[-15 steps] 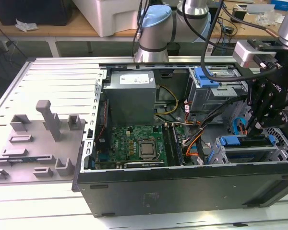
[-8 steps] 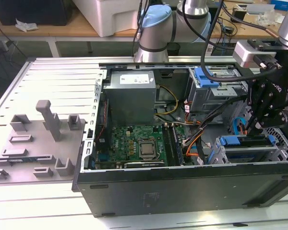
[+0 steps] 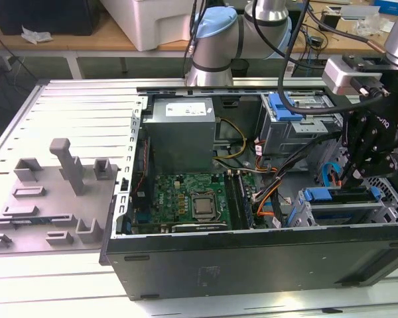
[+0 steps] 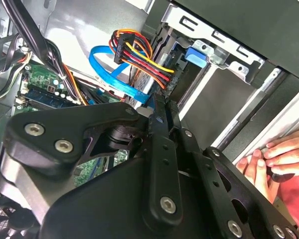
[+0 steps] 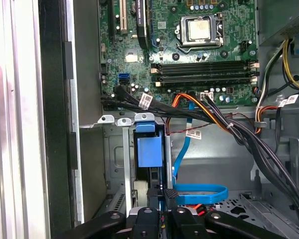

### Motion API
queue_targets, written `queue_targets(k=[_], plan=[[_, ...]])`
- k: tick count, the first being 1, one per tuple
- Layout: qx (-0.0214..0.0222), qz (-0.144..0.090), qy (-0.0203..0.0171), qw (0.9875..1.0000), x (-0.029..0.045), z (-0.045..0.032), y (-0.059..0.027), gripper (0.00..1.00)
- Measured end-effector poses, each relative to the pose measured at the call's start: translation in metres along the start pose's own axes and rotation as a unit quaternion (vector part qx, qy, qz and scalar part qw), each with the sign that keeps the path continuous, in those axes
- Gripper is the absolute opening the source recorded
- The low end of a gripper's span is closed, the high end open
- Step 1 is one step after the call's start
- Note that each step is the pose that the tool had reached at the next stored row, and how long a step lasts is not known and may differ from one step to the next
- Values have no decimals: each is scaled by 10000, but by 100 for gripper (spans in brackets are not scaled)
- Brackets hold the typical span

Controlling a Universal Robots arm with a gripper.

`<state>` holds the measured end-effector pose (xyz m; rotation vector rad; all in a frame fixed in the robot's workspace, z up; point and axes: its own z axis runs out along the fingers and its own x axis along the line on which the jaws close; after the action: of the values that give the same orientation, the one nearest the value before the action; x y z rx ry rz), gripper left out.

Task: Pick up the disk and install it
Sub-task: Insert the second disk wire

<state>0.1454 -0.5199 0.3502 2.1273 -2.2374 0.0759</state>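
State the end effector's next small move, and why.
Probably ease the disk a little deeper along its slot: its blue carrier already sits between the drive cage walls, with the end effector at its near end.

No print is reading clearly anywhere: the white sticker point(image 3: 188, 108) on the grey metal power-supply box point(image 3: 183, 134) is showing only dark, illegible lines in the exterior view.

Matt black end effector point(image 3: 350, 173); grey metal cage point(image 3: 298, 129).
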Motion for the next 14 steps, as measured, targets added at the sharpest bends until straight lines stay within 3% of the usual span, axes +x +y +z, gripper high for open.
queue_targets(k=[14], plan=[[0, -1, 0, 10000, -5, 59, 0, 16]])
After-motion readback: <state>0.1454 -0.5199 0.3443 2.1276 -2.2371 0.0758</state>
